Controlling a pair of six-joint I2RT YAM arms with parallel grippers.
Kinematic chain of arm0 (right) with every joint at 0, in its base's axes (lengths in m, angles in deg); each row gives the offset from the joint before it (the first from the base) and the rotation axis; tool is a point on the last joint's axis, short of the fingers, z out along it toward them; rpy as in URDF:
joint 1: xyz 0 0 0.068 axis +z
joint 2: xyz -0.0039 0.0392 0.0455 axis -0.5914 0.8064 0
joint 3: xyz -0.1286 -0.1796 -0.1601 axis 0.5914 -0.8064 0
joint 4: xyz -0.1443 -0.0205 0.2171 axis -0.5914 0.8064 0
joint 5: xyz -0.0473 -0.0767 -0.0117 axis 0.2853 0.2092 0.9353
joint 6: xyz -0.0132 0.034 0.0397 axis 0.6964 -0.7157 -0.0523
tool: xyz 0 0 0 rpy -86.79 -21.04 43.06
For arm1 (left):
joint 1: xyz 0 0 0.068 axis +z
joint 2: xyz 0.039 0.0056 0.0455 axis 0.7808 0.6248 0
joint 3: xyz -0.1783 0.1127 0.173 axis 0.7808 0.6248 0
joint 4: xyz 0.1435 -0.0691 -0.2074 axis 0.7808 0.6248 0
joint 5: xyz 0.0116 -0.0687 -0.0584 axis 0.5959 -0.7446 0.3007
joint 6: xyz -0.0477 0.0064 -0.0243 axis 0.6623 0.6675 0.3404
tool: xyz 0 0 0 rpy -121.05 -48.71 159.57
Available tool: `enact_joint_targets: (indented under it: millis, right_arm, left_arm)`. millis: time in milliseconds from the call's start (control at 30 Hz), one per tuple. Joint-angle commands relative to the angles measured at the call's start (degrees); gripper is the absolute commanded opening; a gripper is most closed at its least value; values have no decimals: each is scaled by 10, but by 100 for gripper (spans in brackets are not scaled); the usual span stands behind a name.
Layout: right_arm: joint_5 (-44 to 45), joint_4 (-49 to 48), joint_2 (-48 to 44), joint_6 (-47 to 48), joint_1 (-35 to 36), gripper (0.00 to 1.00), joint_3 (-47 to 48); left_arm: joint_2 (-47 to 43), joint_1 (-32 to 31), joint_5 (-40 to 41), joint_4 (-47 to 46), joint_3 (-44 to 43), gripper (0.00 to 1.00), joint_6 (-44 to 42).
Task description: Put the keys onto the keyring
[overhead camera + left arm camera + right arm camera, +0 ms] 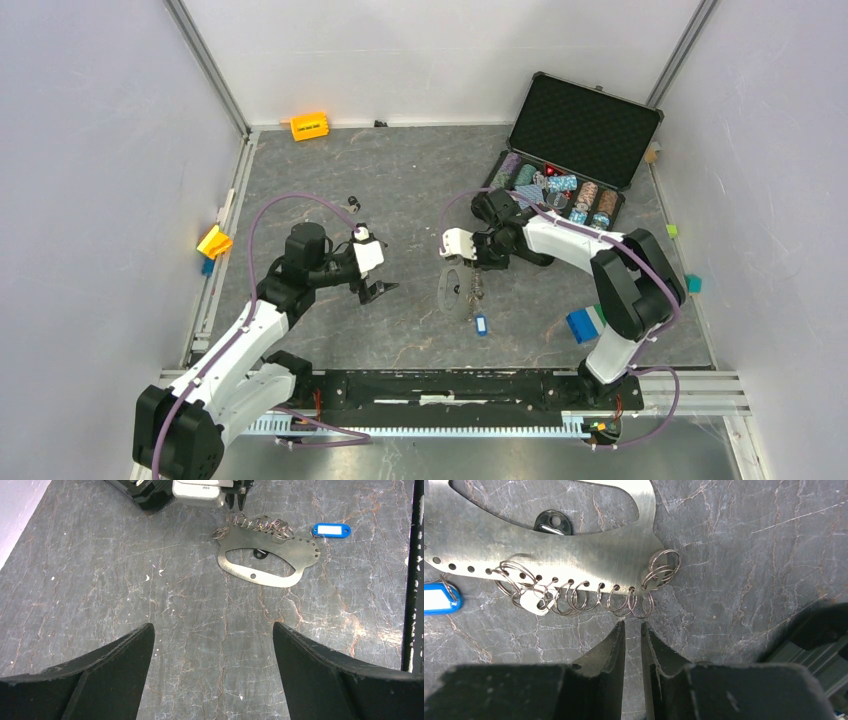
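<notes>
The keyring (450, 291) is a flat grey oval plate lying on the stone table, with several wire rings (574, 599) along its holed edge. A blue key (481, 323) tag lies at its near end, also seen in the left wrist view (331, 530). A black key head (553, 522) lies inside the plate's opening. My right gripper (633, 624) is almost shut with a thin gap, empty, its tips just short of the rings. My left gripper (212, 625) is open and empty, left of the keyring (265, 562).
An open black case (585, 115) of poker chips stands at the back right. An orange block (309, 126) sits by the back wall and a yellow block (214, 242) at the left edge. Small dark bits (353, 203) lie behind my left gripper. A blue block (582, 325) sits by the right base.
</notes>
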State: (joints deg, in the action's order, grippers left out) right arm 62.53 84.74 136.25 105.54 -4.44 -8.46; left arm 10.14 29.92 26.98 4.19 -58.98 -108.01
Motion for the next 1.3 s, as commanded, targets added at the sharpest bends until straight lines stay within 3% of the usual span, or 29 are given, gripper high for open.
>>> enact_joint_targets:
  millis: [0,467,1267]
  right_arm:
    - [-6,4,-34,21,-1,22,-8]
    - [-37,-33,-51,13,-1,21,-60]
    - [-19,-58,-7,14,15,29,-26]
  left_arm:
    - [-4,-1,-8,-1,1,94,-21]
    - [-1,-1,-9,-2,1,94,-22]
    - [3,-1,-9,0,2,94,-27]
